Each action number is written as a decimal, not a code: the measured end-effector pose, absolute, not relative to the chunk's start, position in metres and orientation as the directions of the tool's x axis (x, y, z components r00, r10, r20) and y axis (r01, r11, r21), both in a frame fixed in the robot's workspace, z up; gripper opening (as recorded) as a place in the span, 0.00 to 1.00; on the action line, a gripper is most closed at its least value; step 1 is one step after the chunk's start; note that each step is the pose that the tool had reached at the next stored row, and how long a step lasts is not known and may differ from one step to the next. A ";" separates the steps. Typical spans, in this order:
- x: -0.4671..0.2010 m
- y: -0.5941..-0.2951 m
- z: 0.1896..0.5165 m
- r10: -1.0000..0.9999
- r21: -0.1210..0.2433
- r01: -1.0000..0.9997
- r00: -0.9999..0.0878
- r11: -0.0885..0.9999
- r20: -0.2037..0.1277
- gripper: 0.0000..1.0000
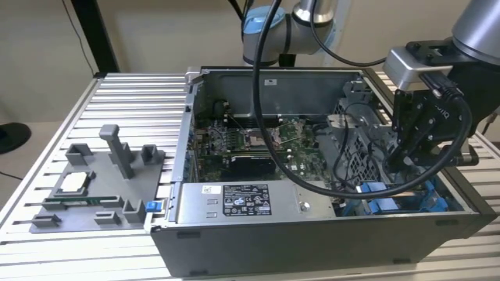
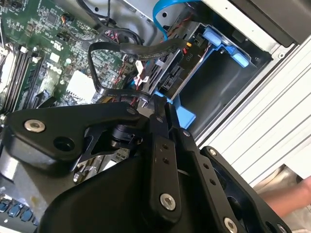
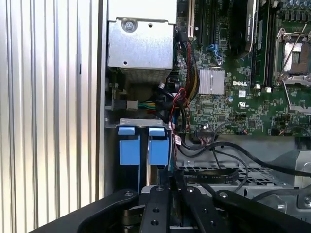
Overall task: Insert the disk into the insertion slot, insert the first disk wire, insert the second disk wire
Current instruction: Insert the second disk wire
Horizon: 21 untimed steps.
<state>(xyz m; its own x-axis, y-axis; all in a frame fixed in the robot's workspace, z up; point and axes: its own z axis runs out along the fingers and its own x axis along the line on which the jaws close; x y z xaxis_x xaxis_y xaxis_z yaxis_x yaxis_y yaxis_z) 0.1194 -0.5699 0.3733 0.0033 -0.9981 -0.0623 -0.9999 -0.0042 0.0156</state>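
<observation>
Tool (image 1: 402,157) over insertion slot (image 1: 394,202).

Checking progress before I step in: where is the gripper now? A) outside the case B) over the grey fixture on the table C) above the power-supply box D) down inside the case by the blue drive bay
D: in the exterior view the gripper reaches down inside the case, just above the blue drive bay.

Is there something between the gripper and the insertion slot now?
Black cables cross just ahead of the gripper, by the insertion slot; the first wrist view shows cables there too. Nothing else visibly blocks it.
</observation>
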 end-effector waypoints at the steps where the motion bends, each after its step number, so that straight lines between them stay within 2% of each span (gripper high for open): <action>1: 0.119 -0.570 0.373 -0.998 0.016 -1.000 0.003 -0.004 -0.062 0.00; 21: 0.134 -0.574 0.356 -0.998 0.012 -1.000 0.004 -0.004 -0.063 0.00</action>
